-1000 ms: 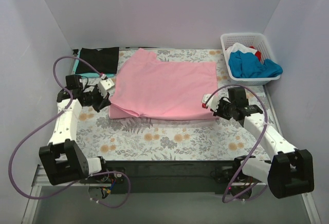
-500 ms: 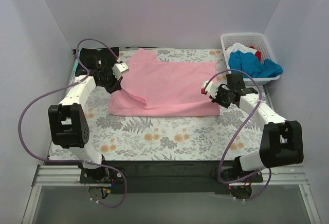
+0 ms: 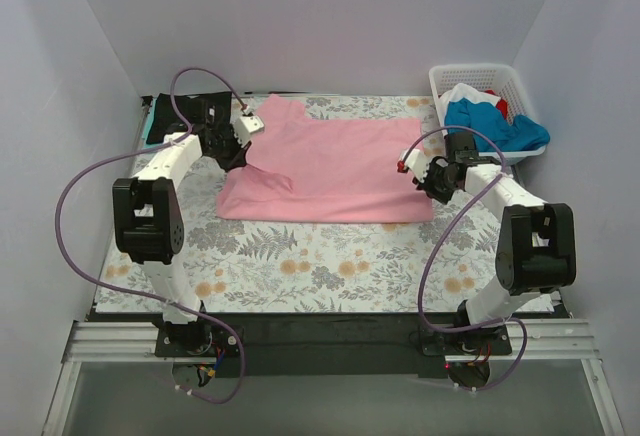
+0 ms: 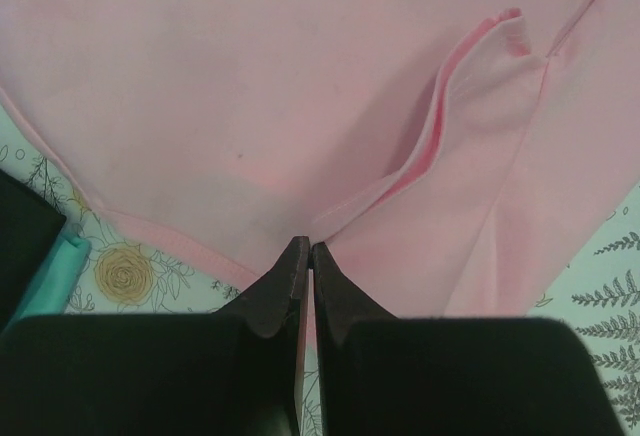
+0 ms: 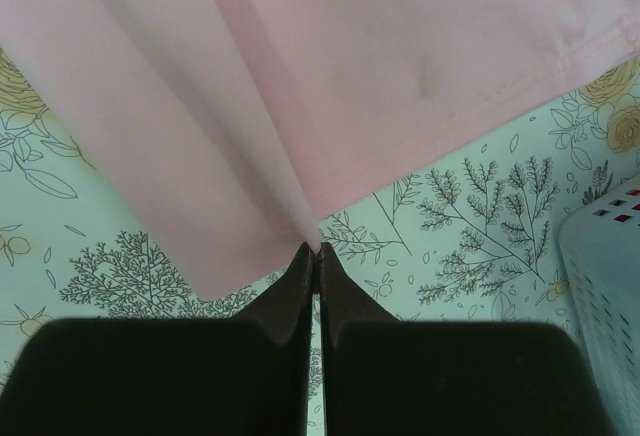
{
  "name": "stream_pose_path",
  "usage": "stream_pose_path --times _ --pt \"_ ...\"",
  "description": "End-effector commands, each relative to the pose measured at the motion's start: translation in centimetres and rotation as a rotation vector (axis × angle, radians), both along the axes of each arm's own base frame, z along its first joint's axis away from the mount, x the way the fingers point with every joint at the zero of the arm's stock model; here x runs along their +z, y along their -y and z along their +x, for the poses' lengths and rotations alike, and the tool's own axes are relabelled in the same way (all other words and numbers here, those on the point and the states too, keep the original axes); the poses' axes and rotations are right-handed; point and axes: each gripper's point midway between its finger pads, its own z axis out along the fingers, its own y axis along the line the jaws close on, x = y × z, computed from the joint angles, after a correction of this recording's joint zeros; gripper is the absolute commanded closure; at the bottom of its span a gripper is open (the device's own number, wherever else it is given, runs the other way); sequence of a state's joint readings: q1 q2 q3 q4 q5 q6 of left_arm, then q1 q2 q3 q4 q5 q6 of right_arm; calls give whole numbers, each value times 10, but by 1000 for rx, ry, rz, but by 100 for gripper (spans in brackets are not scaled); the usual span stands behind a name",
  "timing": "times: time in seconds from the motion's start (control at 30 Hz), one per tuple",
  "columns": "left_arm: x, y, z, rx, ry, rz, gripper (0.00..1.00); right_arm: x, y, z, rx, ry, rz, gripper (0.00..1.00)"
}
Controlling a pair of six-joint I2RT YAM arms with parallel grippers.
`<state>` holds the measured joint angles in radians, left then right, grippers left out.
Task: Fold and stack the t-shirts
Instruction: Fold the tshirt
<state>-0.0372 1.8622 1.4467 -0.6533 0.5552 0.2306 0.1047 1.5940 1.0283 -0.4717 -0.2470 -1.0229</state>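
Pink t-shirt [image 3: 330,171] pinched: left hand [image 3: 241,159], right hand [image 3: 420,177] | flanks: black t-shirt [image 3: 162,116], basket [image 3: 470,69]

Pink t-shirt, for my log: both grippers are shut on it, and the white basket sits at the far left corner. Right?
No: the white basket sits at the far right corner, per the top external view. The left gripper and right gripper are indeed shut on the pink t-shirt.
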Motion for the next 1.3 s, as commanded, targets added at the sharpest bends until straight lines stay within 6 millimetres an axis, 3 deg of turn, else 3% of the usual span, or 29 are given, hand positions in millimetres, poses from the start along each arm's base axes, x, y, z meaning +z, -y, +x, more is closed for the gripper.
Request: stream_pose_path --times 0.0,0.43,0.73,0.97,1.27 --pt "13 -4 17 13 59 16 100 10 -4 13 -2 12 28 99" --pt "-1 3 25 -2 52 34 100 -4 -1 11 -9 -40 11 99" --pt "14 4 41 0 98 30 100 8 2 21 -25 -15 34 99" --pt "25 5 47 -7 142 28 100 6 4 19 -30 -29 48 99" --pt "9 4 53 -5 116 43 100 -1 4 28 -47 -49 49 99"
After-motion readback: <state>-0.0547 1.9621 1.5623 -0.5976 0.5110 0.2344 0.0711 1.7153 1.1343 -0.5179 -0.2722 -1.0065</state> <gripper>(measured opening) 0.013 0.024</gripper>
